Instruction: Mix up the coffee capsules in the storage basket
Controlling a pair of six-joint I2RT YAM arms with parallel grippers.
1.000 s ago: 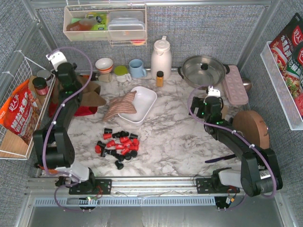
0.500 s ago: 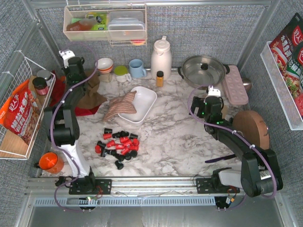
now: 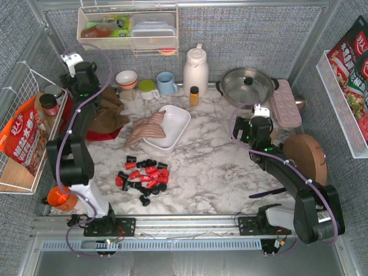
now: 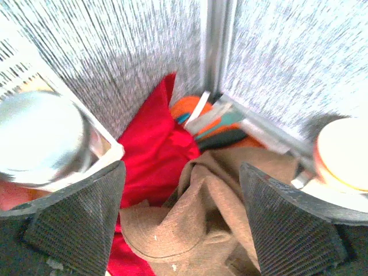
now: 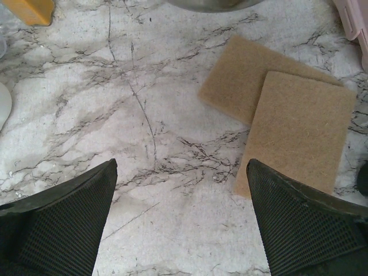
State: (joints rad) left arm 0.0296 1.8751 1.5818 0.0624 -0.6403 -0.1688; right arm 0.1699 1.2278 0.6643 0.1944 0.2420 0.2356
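- Coffee capsules (image 3: 144, 177), red and black, lie loose in a heap on the marble table (image 3: 224, 167); none shows inside the storage basket (image 3: 179, 117).
- Left gripper (image 4: 181, 172): fingers spread wide with nothing between them, hanging over a brown cloth (image 4: 207, 224) and a red cloth (image 4: 146, 152) in the far-left corner. From it the heap lies well apart, back towards the arm bases and off to its right.
- Right gripper (image 5: 182, 167): also released and empty, over bare marble just beside two tan pads (image 5: 276, 109). The heap is well off to its left and nearer the bases.
- The heap spreads mostly left to right, on the left arm's half of the table, so that arm looks better placed to reach it.
- The basket sits just beyond the heap, its long axis running diagonally from near-left to far-right. A striped cloth (image 3: 146, 130) lies half in it, hanging over its near-left end.
- I judge the mixing cannot begin until the capsules are in the basket.
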